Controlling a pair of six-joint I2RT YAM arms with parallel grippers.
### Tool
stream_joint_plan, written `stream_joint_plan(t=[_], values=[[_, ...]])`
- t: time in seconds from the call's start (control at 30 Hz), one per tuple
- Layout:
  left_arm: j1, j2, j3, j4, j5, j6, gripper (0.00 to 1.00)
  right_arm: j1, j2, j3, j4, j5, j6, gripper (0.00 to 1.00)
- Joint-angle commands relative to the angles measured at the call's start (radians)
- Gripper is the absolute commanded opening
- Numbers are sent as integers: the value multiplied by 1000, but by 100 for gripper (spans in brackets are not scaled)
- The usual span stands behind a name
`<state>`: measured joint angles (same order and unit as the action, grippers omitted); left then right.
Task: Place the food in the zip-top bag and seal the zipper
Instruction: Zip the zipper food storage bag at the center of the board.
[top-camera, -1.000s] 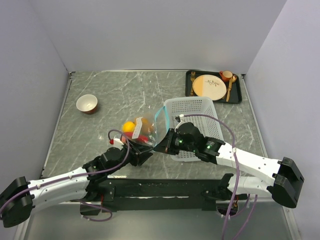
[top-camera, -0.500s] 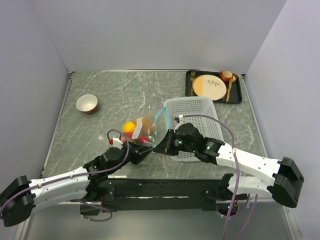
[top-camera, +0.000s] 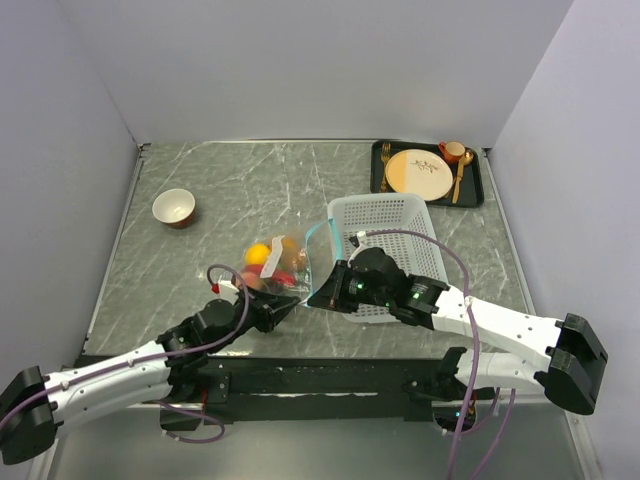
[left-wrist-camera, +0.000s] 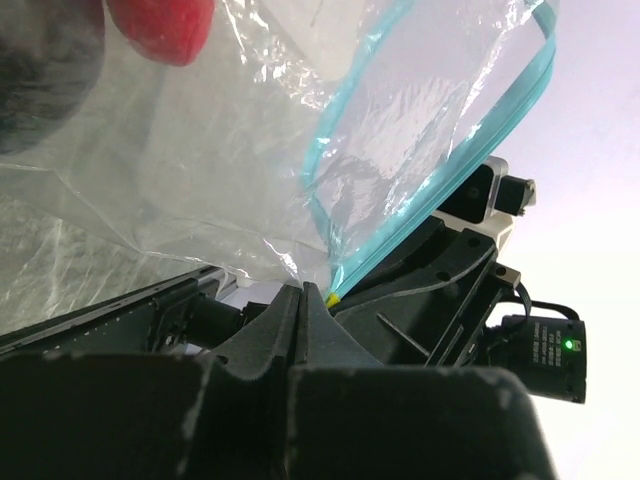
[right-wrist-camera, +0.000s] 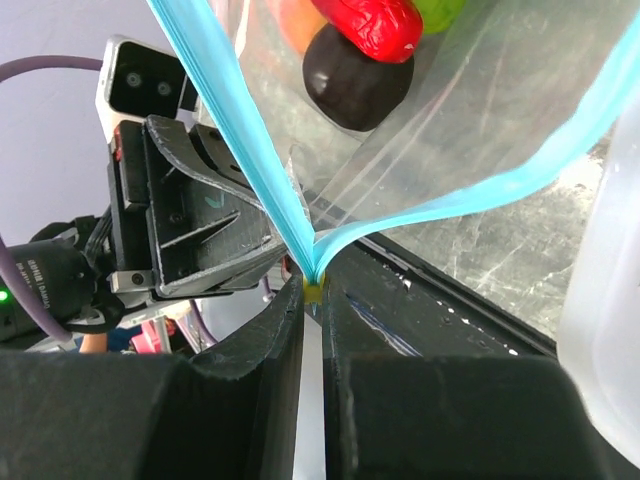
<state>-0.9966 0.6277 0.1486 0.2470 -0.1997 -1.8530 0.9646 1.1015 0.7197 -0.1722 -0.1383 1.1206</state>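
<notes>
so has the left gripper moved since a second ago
Yes. The left gripper has slid slightly left, away from the white mesh basket, and its jaws have shut on the zip-top bag.

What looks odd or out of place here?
The clear plastic zip-top bag holds toy food, yet its light blue-teal zipper strip gapes apart in two. The left end effector and the right end effector pinch the same corner.
</notes>
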Motion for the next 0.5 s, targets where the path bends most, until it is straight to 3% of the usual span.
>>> stream_joint_plan(t=[0.0,0.47], values=[[-4,-49,-33,-31,-1,-6,1,-21,7,60,-10,48,-33,8],[-4,-6,-35,-5,56,43,1,-47,29,69,19,26,-50,8]])
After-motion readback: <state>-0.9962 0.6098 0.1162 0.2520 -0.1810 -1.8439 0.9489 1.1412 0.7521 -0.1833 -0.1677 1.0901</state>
